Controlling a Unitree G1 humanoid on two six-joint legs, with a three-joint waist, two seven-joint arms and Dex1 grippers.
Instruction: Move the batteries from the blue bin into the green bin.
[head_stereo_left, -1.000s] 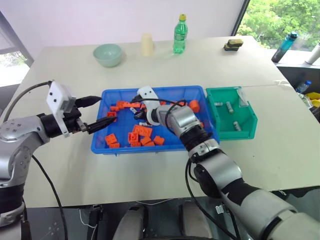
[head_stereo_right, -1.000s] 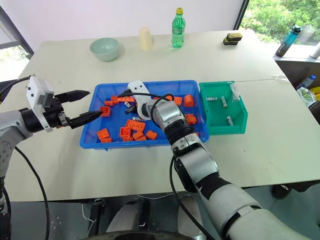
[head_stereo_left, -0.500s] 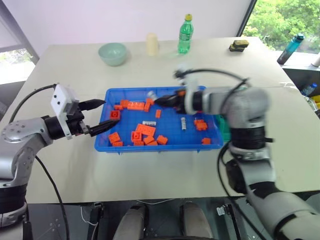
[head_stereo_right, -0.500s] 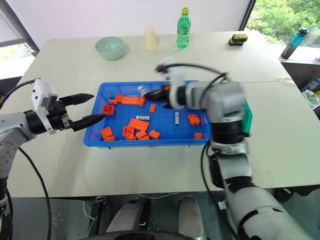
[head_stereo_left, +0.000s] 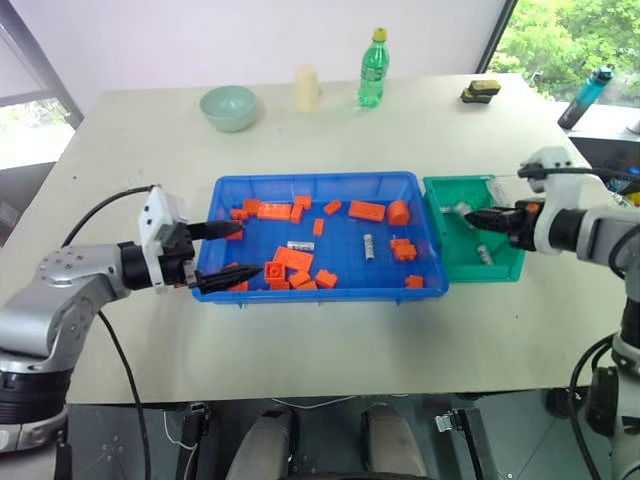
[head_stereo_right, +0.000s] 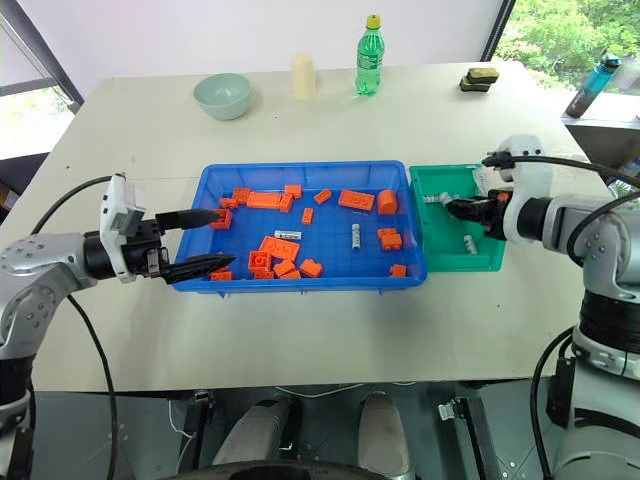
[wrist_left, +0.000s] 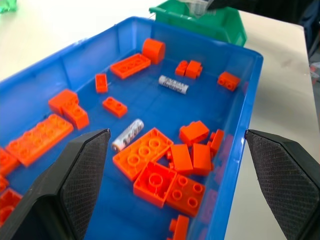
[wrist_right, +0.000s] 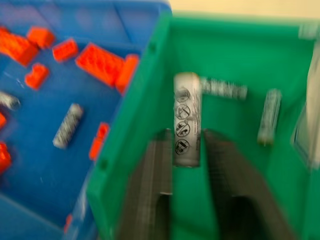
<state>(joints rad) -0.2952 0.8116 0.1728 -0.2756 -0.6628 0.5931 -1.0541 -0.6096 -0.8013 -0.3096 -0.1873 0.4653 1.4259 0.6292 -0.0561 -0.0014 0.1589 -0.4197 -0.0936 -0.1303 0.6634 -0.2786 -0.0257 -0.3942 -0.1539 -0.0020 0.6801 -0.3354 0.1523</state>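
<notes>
— Where are the batteries right now?

— Two lie in the blue bin (head_stereo_left: 320, 292), loose among the orange bricks (head_stereo_left: 292, 260). One battery (head_stereo_left: 368, 246) sits near the middle of the bin floor, pointing front to back; the other battery (head_stereo_left: 298, 244) lies crosswise, closer to my left side, just behind a big brick. More are in the green bin (head_stereo_left: 485, 272), which stands right against the blue bin's right end: a pair on the floor (wrist_right: 269, 116) near the far wall, apart from each other, another near the front wall, and a fourth battery (wrist_right: 187, 119) standing lengthwise between the tips of my right gripper (head_stereo_left: 470, 216).

— Are you gripping that one?

— I cannot tell. It sits in the gap between my two right fingers (wrist_right: 157, 170), over the green bin's inside, but the wrist view is too smeared to show whether they press on it.

— And your left side?

— My left gripper (head_stereo_left: 232, 257) hangs at the blue bin's left rim, pointing across the bin toward the green one. Its fingers (wrist_left: 80, 175) are spread wide with nothing between them; one tip reaches over the rim, the other is at the front corner.

— Anything else on the desk (head_stereo_left: 300, 140)?

— A pale bowl (head_stereo_left: 228, 106), a cream cylinder (head_stereo_left: 306, 88) and a green bottle (head_stereo_left: 372, 68), all along the far edge, well apart from the bins.
</notes>
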